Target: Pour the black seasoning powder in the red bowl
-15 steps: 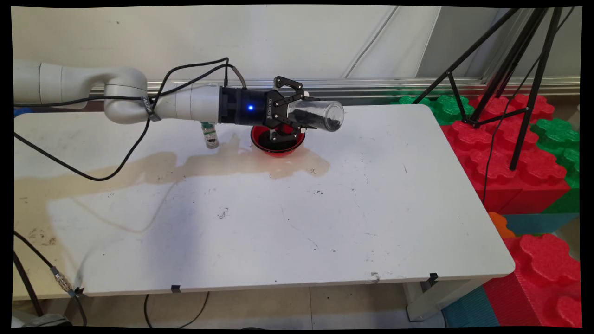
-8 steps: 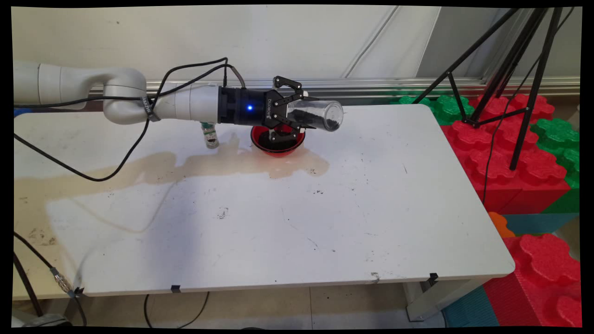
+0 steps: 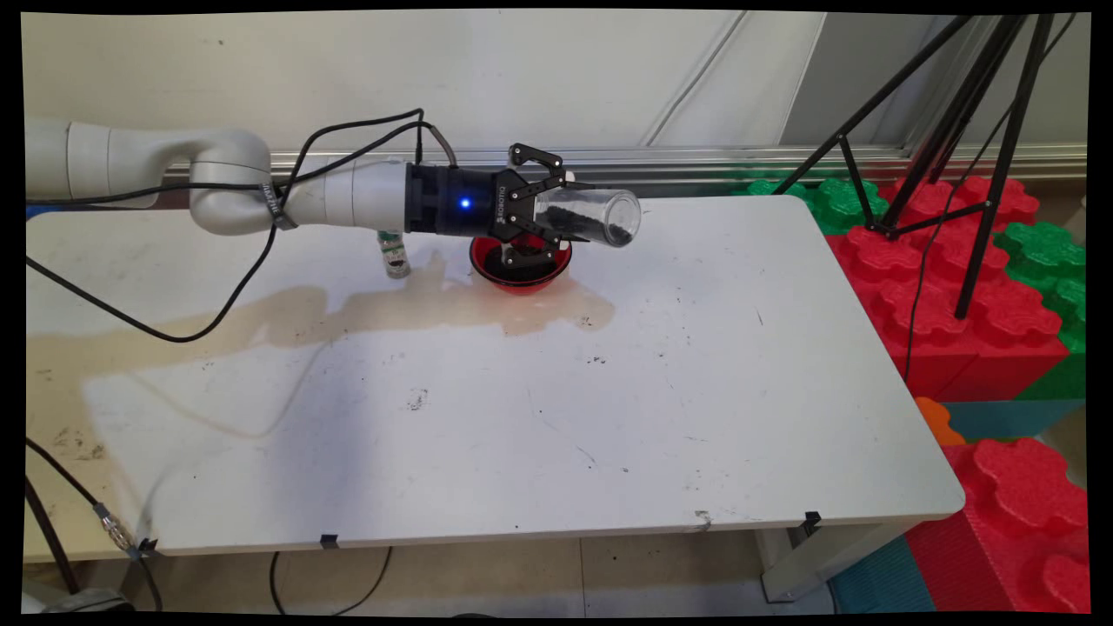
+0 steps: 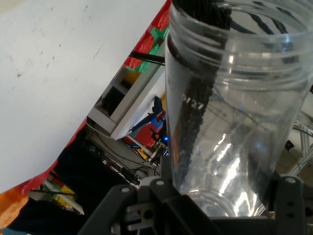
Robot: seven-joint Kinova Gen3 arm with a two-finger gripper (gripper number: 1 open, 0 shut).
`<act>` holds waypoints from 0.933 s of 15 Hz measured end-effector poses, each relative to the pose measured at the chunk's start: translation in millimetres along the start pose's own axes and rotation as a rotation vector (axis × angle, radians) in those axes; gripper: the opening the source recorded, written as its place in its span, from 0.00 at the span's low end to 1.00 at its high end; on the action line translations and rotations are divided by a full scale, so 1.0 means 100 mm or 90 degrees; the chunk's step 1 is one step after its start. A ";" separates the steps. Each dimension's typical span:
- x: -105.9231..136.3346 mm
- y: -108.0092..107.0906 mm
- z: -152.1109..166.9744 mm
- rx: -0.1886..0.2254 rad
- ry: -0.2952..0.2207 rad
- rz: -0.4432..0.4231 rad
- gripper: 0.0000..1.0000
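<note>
My gripper [image 3: 543,213] is shut on a clear plastic jar [image 3: 589,216], held nearly on its side above the table with its mouth pointing right. Dark grains lie along the jar's lower side and near its mouth. In the hand view the clear jar [image 4: 230,103] fills the right half, a black streak of grains running down its wall, and the gripper [image 4: 215,205] clasps its base. Right below the gripper stands a red bowl [image 3: 520,268] with dark contents. A small bottle [image 3: 396,254] stands upright left of the bowl, under the arm.
The arm's brownish shadow spreads from the bowl leftward across the white table [image 3: 696,417]. Black cables [image 3: 217,304] hang from the arm. Red and green foam blocks [image 3: 974,287] and a black tripod [image 3: 956,130] stand right of the table.
The arm and the jar have barely moved; the grip is unchanged.
</note>
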 end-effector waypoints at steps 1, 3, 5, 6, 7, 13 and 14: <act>0.00 0.00 -0.01 0.000 0.000 0.002 0.00; 0.01 -0.01 -0.01 0.000 -0.001 0.006 0.00; 0.02 -0.02 -0.02 0.002 -0.001 0.018 0.00; 0.03 -0.03 -0.03 0.003 0.000 0.026 0.00; 0.03 -0.03 -0.03 0.004 0.000 0.032 0.00; 0.10 -0.06 -0.06 0.018 0.001 0.092 0.00; 0.11 -0.06 -0.06 0.019 0.001 0.099 0.00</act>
